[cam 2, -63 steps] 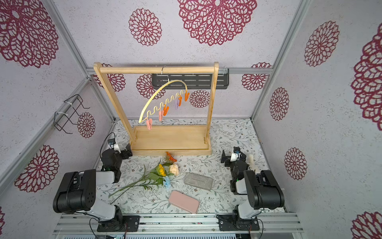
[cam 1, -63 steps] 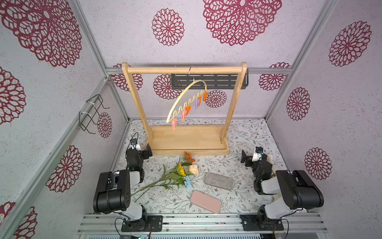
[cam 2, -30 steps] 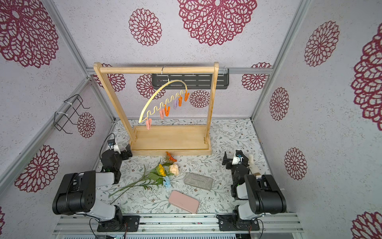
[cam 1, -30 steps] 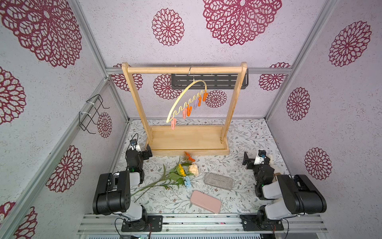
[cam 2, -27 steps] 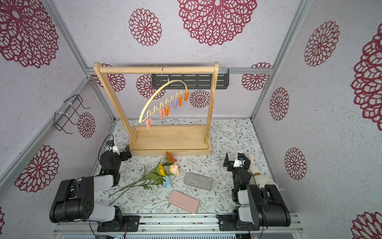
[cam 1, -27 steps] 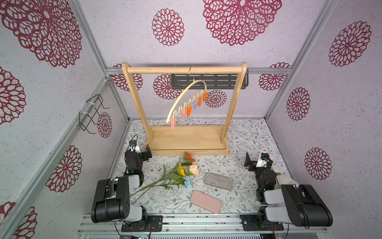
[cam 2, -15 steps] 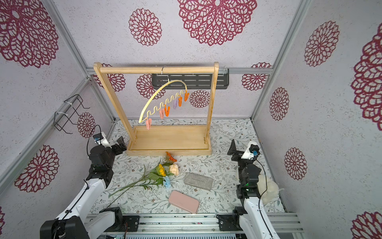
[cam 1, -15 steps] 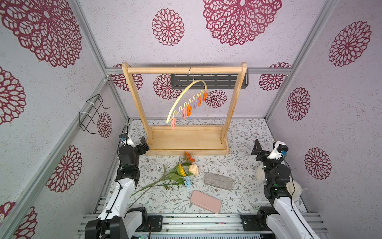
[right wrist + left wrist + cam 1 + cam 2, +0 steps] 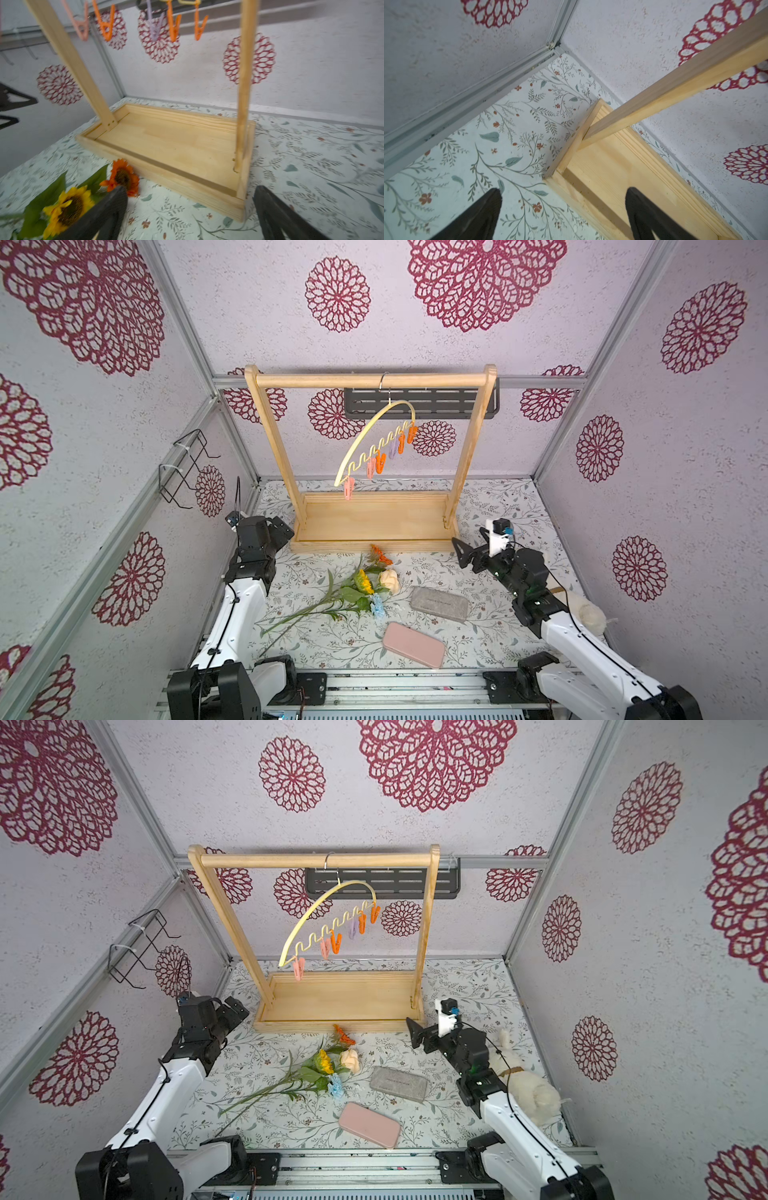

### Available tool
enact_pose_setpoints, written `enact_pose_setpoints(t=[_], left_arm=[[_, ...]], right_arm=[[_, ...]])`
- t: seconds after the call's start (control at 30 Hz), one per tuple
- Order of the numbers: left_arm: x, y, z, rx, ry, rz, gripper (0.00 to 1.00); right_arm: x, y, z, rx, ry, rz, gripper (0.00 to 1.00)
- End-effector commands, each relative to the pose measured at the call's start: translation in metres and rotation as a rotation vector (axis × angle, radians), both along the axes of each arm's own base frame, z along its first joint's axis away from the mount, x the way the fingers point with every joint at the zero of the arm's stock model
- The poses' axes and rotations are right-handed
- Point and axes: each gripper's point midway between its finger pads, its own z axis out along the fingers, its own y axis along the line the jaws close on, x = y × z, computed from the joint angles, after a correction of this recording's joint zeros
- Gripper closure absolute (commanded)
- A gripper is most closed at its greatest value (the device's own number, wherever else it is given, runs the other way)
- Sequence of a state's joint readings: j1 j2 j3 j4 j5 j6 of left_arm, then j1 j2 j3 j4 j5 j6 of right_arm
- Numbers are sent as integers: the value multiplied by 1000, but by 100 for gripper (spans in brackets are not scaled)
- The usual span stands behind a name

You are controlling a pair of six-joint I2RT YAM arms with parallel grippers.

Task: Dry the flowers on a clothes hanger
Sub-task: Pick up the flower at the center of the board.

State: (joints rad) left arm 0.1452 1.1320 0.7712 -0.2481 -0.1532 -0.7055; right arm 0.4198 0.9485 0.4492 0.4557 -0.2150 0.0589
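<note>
Here, nearest the viewer, a pink case (image 9: 413, 644) and a grey felt pouch (image 9: 439, 604) lie on the floral mat (image 9: 498, 506), just beside the flowers (image 9: 361, 593). Their four stems overlap in a loose bundle, with the sunflower (image 9: 365, 581), cream rose (image 9: 390, 580), blue bloom (image 9: 377, 606) and orange bloom (image 9: 380, 556) pointing toward the wooden rack (image 9: 374, 522). Beyond, the left gripper (image 9: 281, 533) and right gripper (image 9: 469, 545) hover on either side, both with jaws spread wide and empty, neither touching a stem. Farthest, the clothes hanger (image 9: 384, 443) hangs tilted from the rack's top bar, its clips (image 9: 348, 491) all vacant. The step in hand appears to be the first reach. It is best to single out one stem and pinch it on bare green well clear of neighbouring leaves, so the bundle does not lift together, then carry it bloom-down to a clip.
</note>
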Motion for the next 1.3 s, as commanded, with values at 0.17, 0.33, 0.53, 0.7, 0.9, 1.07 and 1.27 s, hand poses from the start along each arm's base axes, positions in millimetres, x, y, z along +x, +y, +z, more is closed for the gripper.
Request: enact_pose_setpoints(t=[0.17,0.33,0.53,0.7,0.9,1.07,1.27], left_arm=[[-69,6,-49,-137,277,222,3],[-108,-10,-77,-287,418,314,2],[-125,-22,-96,-375,490,344,3],[-128,-14,-93,-342,496,387,1],[-124,-9,-83,-324,464,402,4],[-122,-5,-74,-287,460,386,3],[-124,2,-63,-225,466,376,2]], right_arm=[[-92,122,-42,-422,-339,730,1],[-114,179,-70,-551,-428,932,1],[-121,244,-75,-546,-461,1083,11],[-112,281,-97,-643,-366,1134,19],[-83,300,-147,-946,-147,1087,38],[-88,299,-171,-1007,12,1148,43],[-90,295,-195,-1101,150,1157,50]])
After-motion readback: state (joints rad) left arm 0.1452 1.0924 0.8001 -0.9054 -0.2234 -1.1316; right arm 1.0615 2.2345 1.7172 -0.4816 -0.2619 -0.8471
